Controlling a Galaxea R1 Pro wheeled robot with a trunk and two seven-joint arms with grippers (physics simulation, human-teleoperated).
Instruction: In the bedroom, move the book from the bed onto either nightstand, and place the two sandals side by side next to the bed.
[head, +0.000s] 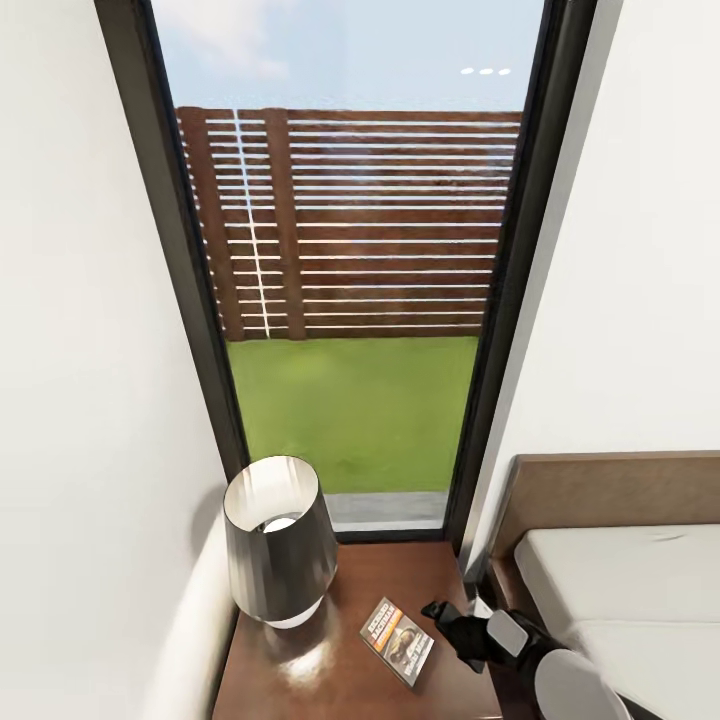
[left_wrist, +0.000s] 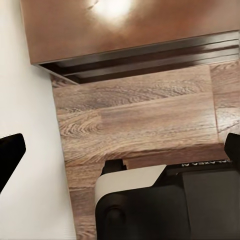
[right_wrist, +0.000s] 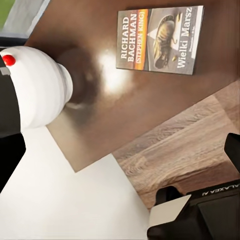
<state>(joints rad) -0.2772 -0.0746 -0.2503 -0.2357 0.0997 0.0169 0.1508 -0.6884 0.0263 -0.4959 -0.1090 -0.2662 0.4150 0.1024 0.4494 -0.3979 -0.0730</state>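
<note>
The book (head: 397, 640) lies flat on the nightstand (head: 300, 680), near its right front corner, with its dark cover, orange band and white lettering facing up. In the right wrist view the book (right_wrist: 160, 39) rests free on the glossy top (right_wrist: 100, 120). My right gripper (head: 450, 622) hovers just right of the book, apart from it. It is open, its fingers (right_wrist: 232, 150) spread wide with nothing between them. My left gripper (left_wrist: 120, 150) is open too, above the wood floor in front of the nightstand (left_wrist: 125, 30). The sandals are out of view.
A dark lamp (head: 278, 540) with a white base stands on the nightstand's left half. The bed (head: 620, 570) with its brown headboard (head: 610, 490) lies to the right. A tall black-framed window (head: 350, 300) is behind, and a white wall (head: 80, 400) hems in the left.
</note>
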